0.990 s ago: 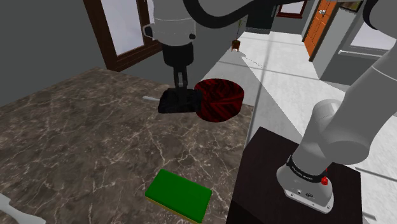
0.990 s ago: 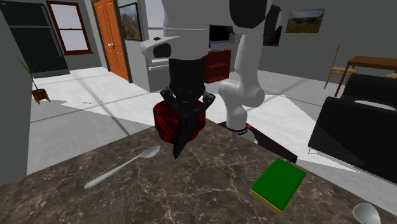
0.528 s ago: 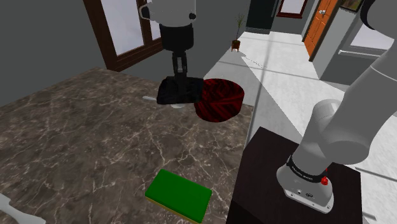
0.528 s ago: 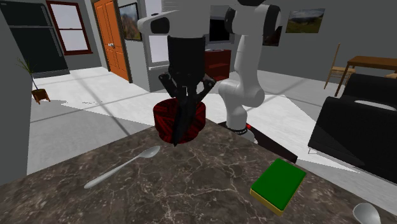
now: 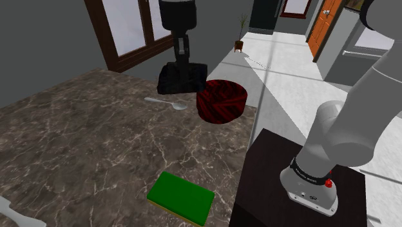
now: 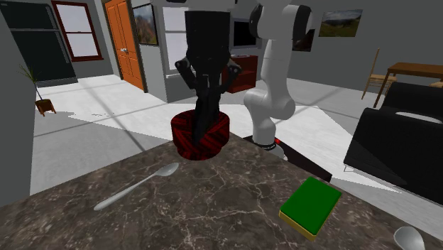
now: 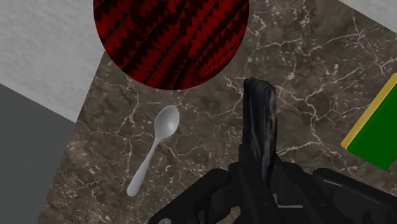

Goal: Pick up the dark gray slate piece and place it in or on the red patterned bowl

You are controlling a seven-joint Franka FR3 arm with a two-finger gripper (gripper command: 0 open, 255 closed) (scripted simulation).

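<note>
A flat dark grey slate piece (image 5: 183, 79) hangs in the air, clasped by my gripper (image 5: 182, 63), which is shut on its upper edge. It hangs well above the marble table, just to the shoulder view's left of the red patterned bowl (image 5: 221, 101). In the second exterior view the slate piece (image 6: 205, 117) shows edge-on in front of the bowl (image 6: 200, 135), below the gripper (image 6: 206, 91). The wrist view has the slate piece (image 7: 259, 127) sticking out from the gripper (image 7: 259, 170), with the bowl (image 7: 170, 38) beyond it.
A silver spoon (image 5: 165, 102) lies on the marble table (image 5: 84, 148) under the slate. A green sponge (image 5: 180, 197) lies near the front edge by the stand (image 5: 296, 193). Another spoon (image 6: 408, 238) rests at the second exterior view's lower right.
My gripper has risen with the slate piece in it, lifting it from close to the table top to well above the table. The spoon beneath it has come into sight.
</note>
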